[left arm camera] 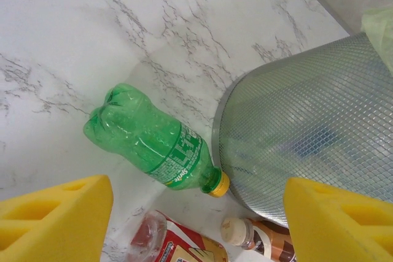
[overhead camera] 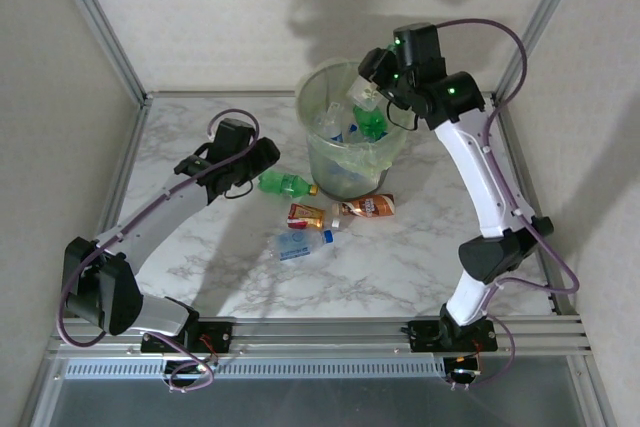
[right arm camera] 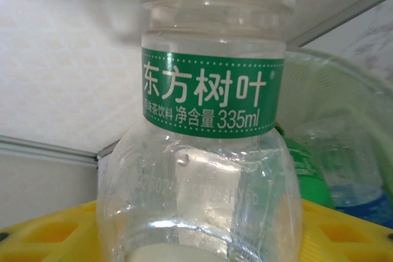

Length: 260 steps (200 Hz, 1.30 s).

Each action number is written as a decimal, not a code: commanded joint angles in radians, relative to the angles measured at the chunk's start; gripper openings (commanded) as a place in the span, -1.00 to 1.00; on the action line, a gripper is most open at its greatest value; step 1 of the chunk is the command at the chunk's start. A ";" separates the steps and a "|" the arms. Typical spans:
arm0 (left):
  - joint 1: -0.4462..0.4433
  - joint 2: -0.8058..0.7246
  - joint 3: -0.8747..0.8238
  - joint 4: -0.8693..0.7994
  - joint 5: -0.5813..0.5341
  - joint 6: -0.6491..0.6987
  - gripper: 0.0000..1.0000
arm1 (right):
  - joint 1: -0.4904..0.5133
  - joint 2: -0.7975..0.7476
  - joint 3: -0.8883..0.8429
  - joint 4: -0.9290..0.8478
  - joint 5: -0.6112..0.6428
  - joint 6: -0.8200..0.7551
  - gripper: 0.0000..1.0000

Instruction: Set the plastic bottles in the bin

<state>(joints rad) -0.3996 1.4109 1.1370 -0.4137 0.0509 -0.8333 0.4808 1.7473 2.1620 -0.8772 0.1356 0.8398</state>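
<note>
A: Dropping comes next, I reckon. Biggest thing first: the bin [overhead camera: 345, 175], round, pale green, bag-lined, at the back-centre of the table [overhead camera: 400, 267], w/ several bottles already inside.

B: Right gripper [overhead camera: 368, 87]?

A: Over the bin's mouth in the top view, pads clamped either side of a clear bottle [right arm camera: 202, 182]. My call: get the whole bottle inboard of the rim, then open wide & let it fall. Don't snag the bag liner.

B: Left gripper [left arm camera: 196, 219]?

A: Well above the table, pads spread wide, nothing btwn them. Ahead of it lies the green bottle [left arm camera: 147, 139], on its side, its yellow cap [left arm camera: 218, 183] touching the bin's wall. I'd take it across the mid-body, away from the cap end, since the bin crowds that side.

B: Others not binned yet?

A: Three, on the table just in front of the bin: red-label bottle [overhead camera: 306, 215], brown-label bottle [overhead camera: 365, 208], blue-label bottle [overhead camera: 300, 244]. So approx. four on the table + one in hand.

B: Any writing?

A: The clear bottle's green label [right arm camera: 212, 93] says "东方树叶". Under it are smaller chars ending "净含量 335ml". The green bottle reads "Sprite". The rest is too small to read.
</note>
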 commanded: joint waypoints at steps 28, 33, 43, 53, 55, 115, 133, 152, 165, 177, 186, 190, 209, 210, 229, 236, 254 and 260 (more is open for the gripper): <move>0.028 0.005 0.023 -0.005 -0.030 0.016 0.47 | 0.008 0.045 -0.035 0.239 -0.056 -0.023 0.28; 0.028 0.006 0.024 -0.003 -0.029 0.016 0.47 | 0.009 0.056 -0.029 0.246 -0.048 -0.025 0.28; 0.032 0.010 0.029 -0.003 -0.029 0.017 0.47 | 0.009 0.081 -0.024 0.264 -0.031 -0.025 0.29; 0.036 0.013 0.030 -0.003 -0.031 0.019 0.47 | 0.008 0.104 -0.021 0.283 -0.025 -0.020 0.29; 0.037 0.014 0.030 -0.003 -0.031 0.019 0.47 | 0.008 0.108 -0.019 0.288 -0.024 -0.018 0.28; 0.056 0.025 0.021 0.010 -0.027 0.018 0.48 | 0.042 0.251 0.062 0.301 -0.067 0.096 0.69; 0.056 0.026 0.022 0.011 -0.023 0.017 0.49 | 0.047 0.254 0.072 0.241 -0.045 0.113 0.81; 0.057 0.023 0.017 0.012 -0.026 0.016 0.59 | 0.037 0.208 0.029 0.213 0.002 0.117 0.87; 0.057 0.022 0.011 0.010 -0.029 0.007 0.63 | 0.026 0.186 0.038 0.173 0.027 0.110 0.86; 0.057 0.019 0.002 0.009 -0.036 -0.006 0.66 | 0.024 0.165 0.046 0.132 0.056 0.103 0.85; 0.057 0.017 -0.006 0.009 -0.037 -0.020 0.68 | 0.023 0.139 0.035 0.114 0.071 0.091 0.83; 0.057 0.016 -0.010 0.008 -0.037 -0.027 0.69 | 0.024 0.129 0.028 0.110 0.078 0.086 0.82; 0.058 0.010 -0.032 0.009 -0.042 -0.064 0.69 | 0.026 0.061 -0.021 0.101 0.107 0.056 0.75; 0.058 0.009 -0.034 0.009 -0.043 -0.066 0.69 | 0.027 0.057 -0.024 0.102 0.109 0.054 0.75; 0.056 0.000 -0.066 0.014 -0.046 -0.115 0.69 | 0.030 -0.040 -0.120 0.146 0.097 -0.007 0.73; 0.055 -0.004 -0.079 0.020 -0.043 -0.135 0.69 | 0.032 -0.083 -0.169 0.176 0.076 -0.035 0.73; 0.050 -0.002 -0.105 0.031 -0.031 -0.188 0.68 | 0.042 -0.185 -0.269 0.220 0.039 -0.097 0.73; 0.044 0.000 -0.111 0.036 -0.030 -0.205 0.68 | 0.047 -0.215 -0.297 0.222 0.036 -0.113 0.73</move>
<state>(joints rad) -0.3508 1.4296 1.0584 -0.3931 0.0303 -0.9421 0.5095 1.6436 1.9633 -0.7090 0.1940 0.8375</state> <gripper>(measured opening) 0.845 0.864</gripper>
